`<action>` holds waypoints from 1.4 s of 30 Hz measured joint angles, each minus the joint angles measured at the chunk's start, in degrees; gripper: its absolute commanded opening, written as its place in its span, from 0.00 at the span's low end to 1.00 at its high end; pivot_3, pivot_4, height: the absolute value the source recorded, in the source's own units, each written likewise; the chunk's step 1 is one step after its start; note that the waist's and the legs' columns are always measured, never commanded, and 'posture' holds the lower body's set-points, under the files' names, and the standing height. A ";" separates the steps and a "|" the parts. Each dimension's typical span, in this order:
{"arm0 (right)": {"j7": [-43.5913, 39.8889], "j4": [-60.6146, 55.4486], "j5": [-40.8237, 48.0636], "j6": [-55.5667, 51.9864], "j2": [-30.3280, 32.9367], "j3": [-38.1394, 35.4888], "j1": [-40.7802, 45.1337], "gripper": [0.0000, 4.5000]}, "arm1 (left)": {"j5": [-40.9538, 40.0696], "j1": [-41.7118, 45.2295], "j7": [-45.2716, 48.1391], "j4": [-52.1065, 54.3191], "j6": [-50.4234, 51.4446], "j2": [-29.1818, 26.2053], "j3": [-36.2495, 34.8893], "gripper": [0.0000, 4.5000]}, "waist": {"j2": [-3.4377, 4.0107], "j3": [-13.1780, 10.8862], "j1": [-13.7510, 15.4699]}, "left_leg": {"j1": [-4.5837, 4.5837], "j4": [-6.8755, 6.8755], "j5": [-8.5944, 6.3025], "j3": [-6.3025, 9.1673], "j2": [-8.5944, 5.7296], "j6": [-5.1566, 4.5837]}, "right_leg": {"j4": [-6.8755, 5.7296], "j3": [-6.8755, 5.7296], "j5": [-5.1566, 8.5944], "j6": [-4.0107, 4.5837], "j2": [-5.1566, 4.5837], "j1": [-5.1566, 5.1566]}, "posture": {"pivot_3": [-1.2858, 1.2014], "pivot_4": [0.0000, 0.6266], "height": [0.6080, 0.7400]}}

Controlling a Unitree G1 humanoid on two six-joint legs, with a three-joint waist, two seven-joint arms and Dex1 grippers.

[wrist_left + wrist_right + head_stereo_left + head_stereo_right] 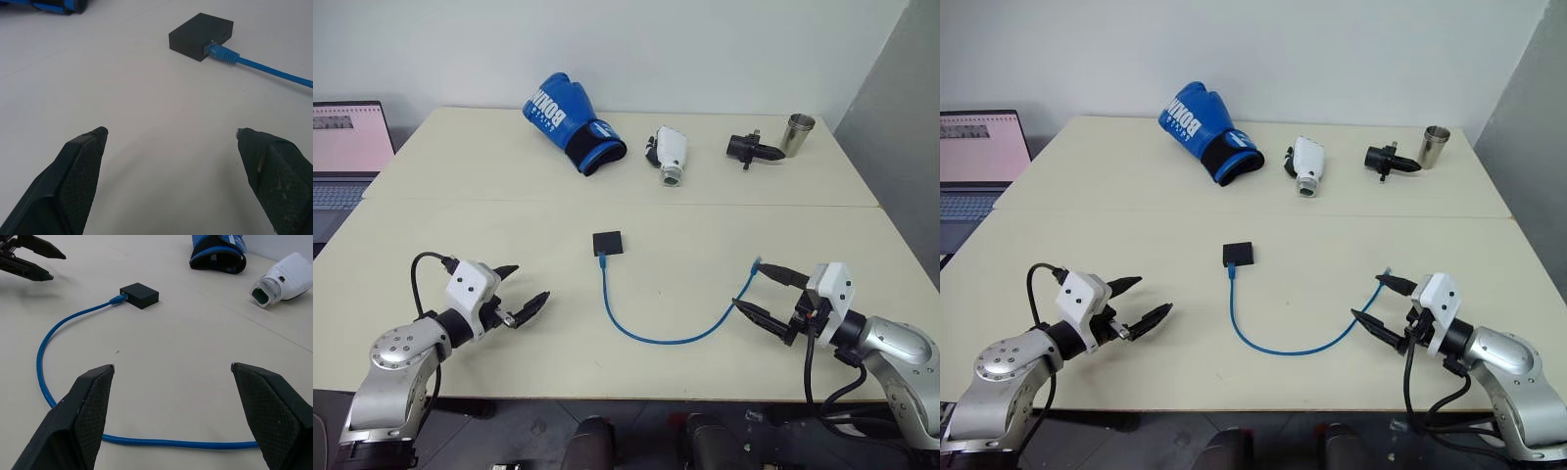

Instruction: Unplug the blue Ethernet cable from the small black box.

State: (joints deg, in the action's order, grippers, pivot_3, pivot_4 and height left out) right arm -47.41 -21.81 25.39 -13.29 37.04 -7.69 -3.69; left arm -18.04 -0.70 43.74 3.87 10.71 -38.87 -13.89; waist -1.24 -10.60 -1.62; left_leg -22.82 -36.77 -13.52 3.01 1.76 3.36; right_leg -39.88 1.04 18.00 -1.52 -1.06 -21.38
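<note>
thin blue ethernet cable (651, 331) curves from small black box (607, 242).

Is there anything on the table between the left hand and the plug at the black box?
Nothing visible: only bare table lies between the open left hand and the blue Ethernet cable plugged into the small black box.

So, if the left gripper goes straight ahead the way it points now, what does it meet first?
Probably the black box: the left gripper is open and aimed over bare table toward it and the cable plugged into it. Depth is unclear, so it may pass just beside it.
</note>
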 measured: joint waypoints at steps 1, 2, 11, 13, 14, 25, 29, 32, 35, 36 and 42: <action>0.00 0.00 0.00 0.00 0.00 0.00 0.00 0.90 | -0.01 0.02 0.10 0.00 0.00 0.04 0.00 1.00 | 0.00 0.00 0.00 | 0.00 0.00 0.00 0.00 0.00 0.00 | 0.00 0.00 0.00 0.00 0.00 0.00 | 0.52 0.24 1.00; 0.00 0.00 0.01 -0.02 0.01 0.00 0.00 0.90 | -0.03 0.04 0.38 -0.06 -0.11 0.14 0.00 1.00 | 0.00 0.00 0.00 | 0.00 0.00 0.00 0.00 0.00 0.00 | 0.00 0.00 0.00 0.00 0.00 0.00 | 0.52 0.24 1.00; 0.03 -0.51 0.06 -0.95 0.14 -0.02 -0.02 0.90 | 0.18 0.05 0.93 -1.27 -0.74 0.30 0.03 1.00 | 0.00 0.00 -0.01 | 0.00 0.00 0.00 0.01 0.00 0.00 | 0.00 -0.01 0.00 -0.01 0.00 0.00 | 0.52 0.24 1.00; 0.05 -0.54 0.07 -1.09 0.15 -0.02 0.01 0.90 | 0.25 0.08 1.12 -1.58 0.22 -0.01 0.11 1.00 | 0.00 0.00 -0.01 | 0.00 0.00 0.00 0.01 0.00 0.00 | 0.00 -0.01 0.01 -0.01 0.00 0.00 | 0.52 0.24 1.00; 0.06 -0.54 0.07 -1.14 0.15 -0.02 0.04 0.90 | 0.38 0.15 1.32 -1.76 0.41 -0.28 0.15 1.00 | 0.00 0.00 -0.01 | 0.00 0.00 0.00 0.01 0.00 0.00 | 0.00 -0.01 0.01 -0.01 0.00 0.00 | 0.52 0.24 1.00; 0.41 -0.82 0.06 -2.25 0.14 0.03 0.44 0.90 | -2.81 2.74 7.61 -5.32 -1.05 -0.19 0.01 1.00 | 0.00 0.00 -0.01 | 0.00 0.00 0.00 0.01 -0.01 0.00 | 0.00 -0.02 0.00 0.00 0.00 0.00 | 0.52 0.24 1.00; 2.94 -3.01 0.06 -6.01 -0.22 1.49 1.75 0.90 | -4.81 3.35 10.61 -5.97 -0.14 -0.89 -0.02 1.00 | 0.00 0.00 -0.17 | 0.00 0.00 0.00 0.01 0.02 0.00 | 0.00 -0.01 0.00 0.00 0.02 -0.02 | 0.52 0.24 1.00; 5.84 -4.16 -0.29 -9.95 -1.58 4.41 3.96 0.90 | -5.40 3.31 12.41 -5.97 0.64 -2.21 -0.01 1.00 | 0.00 0.00 -0.20 | 0.01 0.02 0.00 0.02 0.04 0.00 | -0.01 -0.02 0.00 0.00 0.02 -0.03 | 0.52 0.24 1.00; 10.26 -4.05 -4.04 -15.10 -6.10 12.03 10.38 0.90 | -4.93 3.81 14.84 -6.15 1.10 -4.54 0.86 1.00 | -0.01 -0.02 -0.47 | 0.02 0.03 0.00 0.01 0.09 0.00 | -0.04 0.02 0.00 0.01 0.04 -0.09 | 0.52 0.24 1.00; 11.70 -3.55 -5.39 -16.43 -7.95 15.08 13.01 0.90 | -4.45 4.19 15.70 -6.14 0.76 -5.01 1.24 1.00 | 0.03 -0.04 -0.38 | 0.02 0.04 0.00 0.01 0.08 0.00 | -0.05 0.01 -0.01 0.02 0.10 -0.11 | 0.52 0.24 1.00; 18.48 6.96 -13.21 -22.61 -18.82 25.83 26.53 0.90 | -4.24 6.36 17.66 -6.40 1.10 -5.85 2.30 1.00 | 0.01 -0.04 -0.02 | -0.15 0.05 0.00 0.00 0.01 0.00 | -0.03 -0.01 -0.02 0.05 0.04 -0.25 | 0.52 0.24 1.00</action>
State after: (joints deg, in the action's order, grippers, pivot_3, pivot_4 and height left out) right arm -28.93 -14.84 12.18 -35.90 18.22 18.14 22.84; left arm -22.28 5.66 61.40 -2.53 11.81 -44.72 -11.58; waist -1.23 -10.64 -1.63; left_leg -22.97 -36.72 -13.52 3.01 1.76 3.36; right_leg -39.91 1.03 17.98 -1.46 -1.02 -21.63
